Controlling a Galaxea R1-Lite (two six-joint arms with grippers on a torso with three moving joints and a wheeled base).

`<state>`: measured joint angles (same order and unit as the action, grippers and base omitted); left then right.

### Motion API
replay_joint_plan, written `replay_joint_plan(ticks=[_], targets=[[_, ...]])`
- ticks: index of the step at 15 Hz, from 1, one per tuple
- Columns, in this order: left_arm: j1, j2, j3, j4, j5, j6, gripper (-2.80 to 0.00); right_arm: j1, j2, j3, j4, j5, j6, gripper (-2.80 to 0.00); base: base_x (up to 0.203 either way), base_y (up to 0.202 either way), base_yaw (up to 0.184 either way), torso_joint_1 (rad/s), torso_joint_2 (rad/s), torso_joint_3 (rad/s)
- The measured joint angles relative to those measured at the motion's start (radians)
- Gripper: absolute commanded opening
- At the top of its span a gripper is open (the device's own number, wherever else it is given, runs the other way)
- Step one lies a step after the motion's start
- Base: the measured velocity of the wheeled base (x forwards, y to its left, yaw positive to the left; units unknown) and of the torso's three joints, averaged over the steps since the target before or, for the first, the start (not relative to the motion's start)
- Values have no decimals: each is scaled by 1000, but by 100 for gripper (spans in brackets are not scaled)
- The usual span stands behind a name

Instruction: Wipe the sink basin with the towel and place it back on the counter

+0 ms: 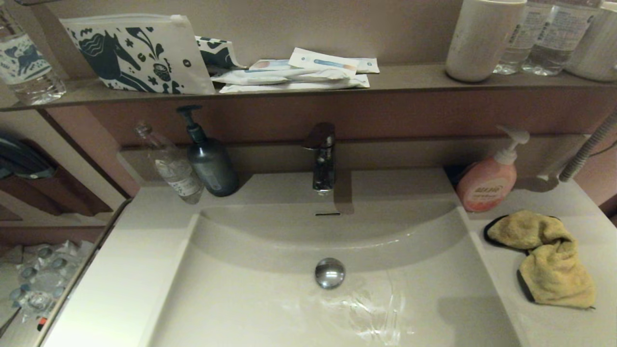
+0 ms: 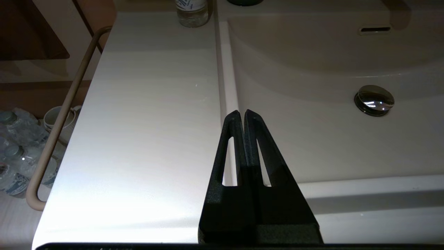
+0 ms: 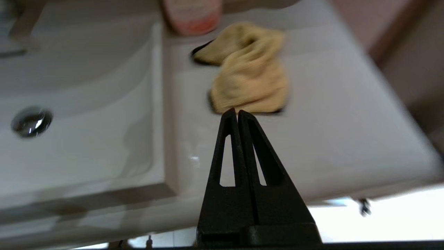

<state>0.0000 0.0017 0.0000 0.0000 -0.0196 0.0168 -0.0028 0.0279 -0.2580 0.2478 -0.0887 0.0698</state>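
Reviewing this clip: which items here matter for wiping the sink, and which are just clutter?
Job: towel lying on the counter; sink basin; right gripper, shut, apart from towel.
Clutter: pink soap bottle, dark pump bottle, clear bottle, patterned pouch, white cup.

1. A home or hotel bathroom vanity: off-white sink basin (image 1: 270, 308) with chrome faucet (image 1: 322, 161) at centre.
2. Soap pump bottles (image 1: 487, 180) flank it; toiletry pouch (image 1: 137, 55) and cups (image 1: 479, 38) line the upper shelf (image 1: 409, 79).

You've got open air over the sink basin (image 1: 270, 299); at the back the faucet (image 1: 322, 161) juts up, and the pink soap bottle (image 1: 487, 185) crowds the towel (image 1: 544, 255).
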Motion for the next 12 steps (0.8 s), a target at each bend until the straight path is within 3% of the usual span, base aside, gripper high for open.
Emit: replay_joint_plan(ticks=[2,5,12], targets=[[0,0,0,0,0,0,-280,1,-16,139,-149,42,-14,-280,0,0,0,0,0,0],[0,0,0,0,0,0,-280,1,-25,237,-268,68,-96,-280,0,0,0,0,0,0],[0,0,0,0,0,0,-280,4,-28,258,-244,82,-99,-280,0,0,0,0,0,0]])
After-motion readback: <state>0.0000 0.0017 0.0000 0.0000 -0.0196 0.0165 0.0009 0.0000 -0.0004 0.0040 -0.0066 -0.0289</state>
